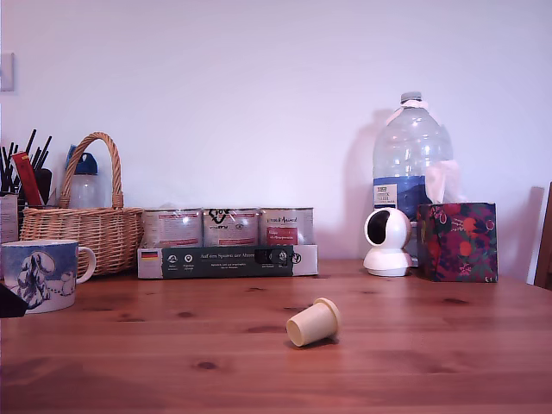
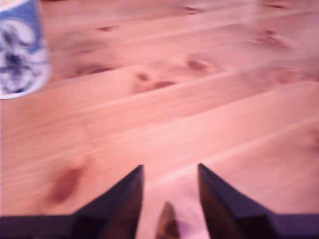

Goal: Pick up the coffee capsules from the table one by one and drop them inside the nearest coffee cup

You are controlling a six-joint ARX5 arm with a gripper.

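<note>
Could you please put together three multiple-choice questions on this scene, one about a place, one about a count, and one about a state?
1. Where does the coffee cup stand in the exterior view?
A. At the far left edge
B. Beside the tissue box
C. In the wicker basket

2. How many metal tins sit on the dark box?
A. One
B. Three
C. Five

3. How does the coffee capsule rest on the table?
A. Upright on its base
B. On its side
C. Held in the gripper

Answers:
1. A, the cup sits at the exterior view's left edge, in front of the basket.
2. B, three tins stand in a row.
3. B, it lies tipped over, and nothing sits between the gripper's spread fingers.
</note>
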